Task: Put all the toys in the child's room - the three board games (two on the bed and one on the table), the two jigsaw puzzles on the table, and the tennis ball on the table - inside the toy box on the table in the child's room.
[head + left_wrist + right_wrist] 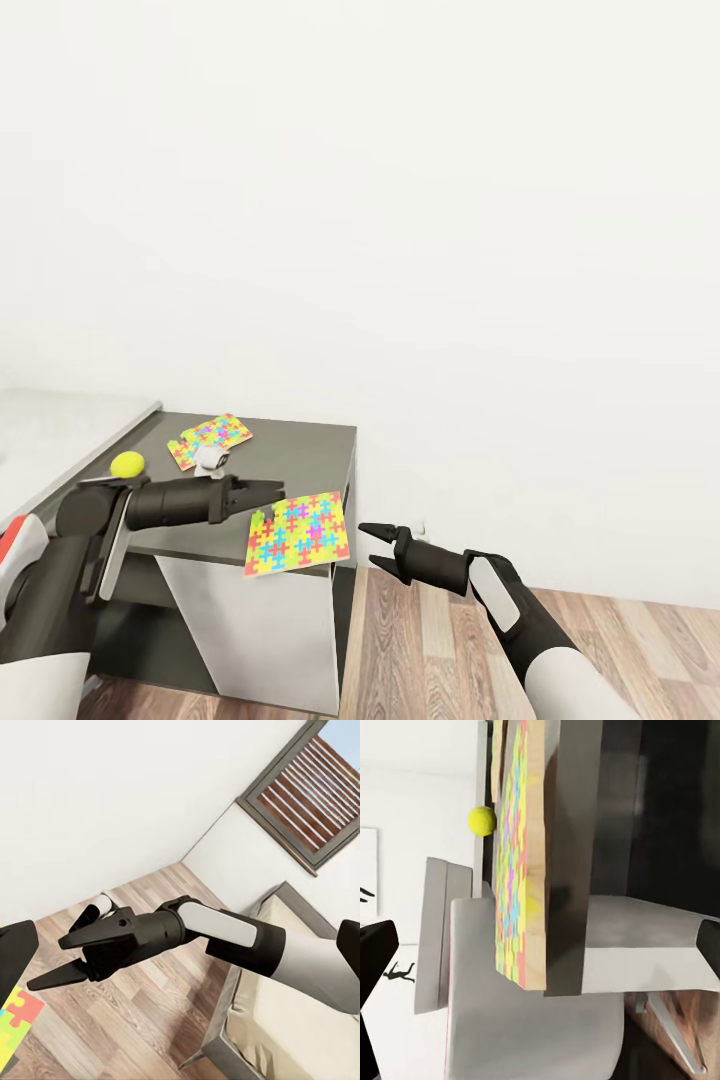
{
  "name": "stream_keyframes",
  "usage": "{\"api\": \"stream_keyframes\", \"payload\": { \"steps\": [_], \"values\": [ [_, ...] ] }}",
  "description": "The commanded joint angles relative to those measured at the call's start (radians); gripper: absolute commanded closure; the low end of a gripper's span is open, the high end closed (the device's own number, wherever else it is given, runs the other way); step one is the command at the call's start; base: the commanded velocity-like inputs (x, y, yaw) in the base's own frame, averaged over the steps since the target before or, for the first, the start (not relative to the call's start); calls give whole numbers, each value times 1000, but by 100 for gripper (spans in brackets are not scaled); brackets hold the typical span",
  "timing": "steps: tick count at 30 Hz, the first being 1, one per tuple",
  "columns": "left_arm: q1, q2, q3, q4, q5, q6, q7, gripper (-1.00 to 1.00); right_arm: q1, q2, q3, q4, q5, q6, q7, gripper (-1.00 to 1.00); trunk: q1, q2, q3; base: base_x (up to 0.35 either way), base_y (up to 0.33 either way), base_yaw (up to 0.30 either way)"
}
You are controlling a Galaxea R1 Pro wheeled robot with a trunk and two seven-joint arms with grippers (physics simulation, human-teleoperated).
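Left gripper (262, 493): open and empty, near a jigsaw puzzle (298, 533); the fingers are seen close to the sheet's upper left corner in the head view.
Nearer puzzle: lying flat at the front right corner of the dark table (300, 445), with its patterned face toward the head camera and its lower edge hanging past the table's front.
Right gripper (372, 544): held open at a moderate spread, empty, in the air to the right of the table over the wood floor (420, 640); its tips are pointed toward the nearer puzzle without touching it.
Second puzzle (210, 440): laid flat farther back on the table top, turned at a slant.
Tennis ball (127, 464): resting on the table near its left edge, above the left arm.
Hard to tell: a small white object (210, 459) beside the second puzzle cannot be identified.
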Motion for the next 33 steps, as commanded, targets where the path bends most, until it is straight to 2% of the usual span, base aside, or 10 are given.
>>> {"api": "stream_keyframes", "payload": {
  "steps": [1, 11, 33],
  "values": [
    [0, 0, 0, -1, -6, 10, -6, -100, -1, 0, 0, 0, -3, 5, 0, -100, 0, 0, -1, 0, 0, 0],
    [1, -2, 1, 0, -6, 9, -6, -100, -1, 0, 0, -1, -2, 5, 3, -100, 0, 0, -1, 0, 7, 0],
    [2, -2, 1, 0, -6, 9, -6, -100, -1, 0, 0, 0, -2, 5, 3, -100, 0, 0, -1, 0, 105, 0]
  ]
}}
